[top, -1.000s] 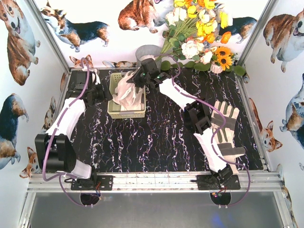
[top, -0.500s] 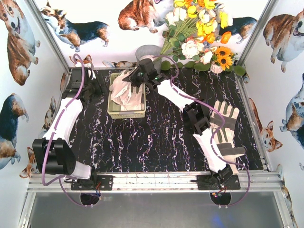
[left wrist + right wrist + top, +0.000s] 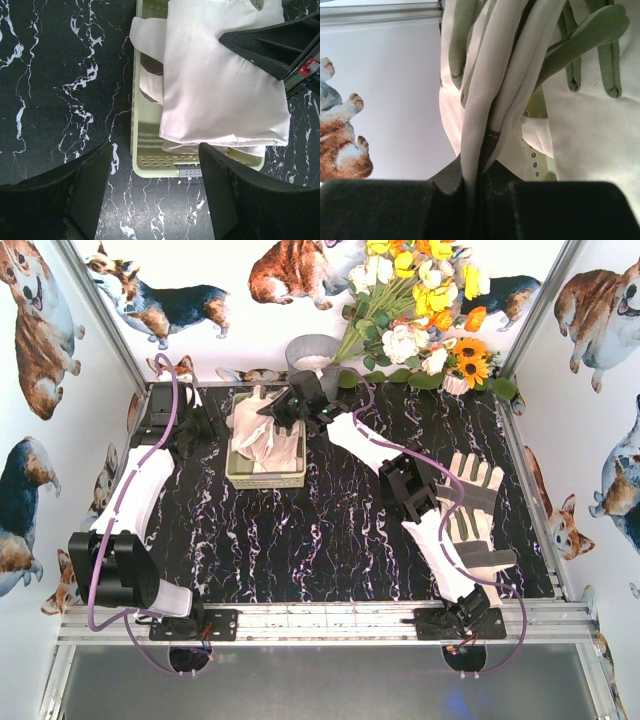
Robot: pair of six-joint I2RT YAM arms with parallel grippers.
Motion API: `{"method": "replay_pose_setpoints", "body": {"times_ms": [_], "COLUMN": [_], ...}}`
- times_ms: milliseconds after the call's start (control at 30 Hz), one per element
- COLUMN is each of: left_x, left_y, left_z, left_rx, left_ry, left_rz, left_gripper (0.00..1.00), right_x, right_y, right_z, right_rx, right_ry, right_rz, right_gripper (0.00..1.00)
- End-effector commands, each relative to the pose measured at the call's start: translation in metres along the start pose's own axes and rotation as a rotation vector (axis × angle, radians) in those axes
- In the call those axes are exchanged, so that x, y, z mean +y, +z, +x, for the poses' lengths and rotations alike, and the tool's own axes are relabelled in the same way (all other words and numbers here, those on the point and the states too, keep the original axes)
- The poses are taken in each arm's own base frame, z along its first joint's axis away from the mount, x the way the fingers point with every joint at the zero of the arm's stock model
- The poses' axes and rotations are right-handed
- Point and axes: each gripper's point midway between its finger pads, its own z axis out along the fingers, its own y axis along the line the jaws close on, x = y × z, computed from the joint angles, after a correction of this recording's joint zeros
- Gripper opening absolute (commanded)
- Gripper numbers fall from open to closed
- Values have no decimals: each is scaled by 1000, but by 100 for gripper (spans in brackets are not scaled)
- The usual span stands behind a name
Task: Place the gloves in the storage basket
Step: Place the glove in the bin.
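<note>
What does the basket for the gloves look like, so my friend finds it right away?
Find the black marble table and look toward its far side, left of the middle. The storage basket sits there, with white gloves piled in it. It is shallow, rectangular and pale yellow-green, unlike the round grey bucket behind it.

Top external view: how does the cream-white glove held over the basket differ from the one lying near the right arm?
The held cream-white fabric glove is folded and pinched in the right end effector; the table glove lies spread flat. The held glove hangs over the pale yellow-green slotted plastic basket; the table glove rests on black marbled tabletop. Both have grey patches.
</note>
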Motion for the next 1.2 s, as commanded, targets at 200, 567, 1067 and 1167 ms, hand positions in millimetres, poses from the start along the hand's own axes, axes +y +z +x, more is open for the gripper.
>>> {"method": "replay_pose_setpoints", "body": {"times_ms": [200,567,1067,1167], "left_x": [1,-15,-44,-50], "left_y": [4,24,76,92], "left_z": [-2,7,24,27], "left_rx": [12,76,162,177], "left_ry": [9,-4,37,44], "left_rz": [14,99,177,193], "left_gripper": [64,59,46,42], "right_x": [13,-24,-72,-83], "right_y": [10,12,12,11], "right_z": [-4,-17,-32,-29], "right_rx": [-46,-133,-199,-197], "right_ry": [40,-185,-381,-395], "right_rz": [-63,35,207,252], "right_gripper": [0,0,0,0]}}
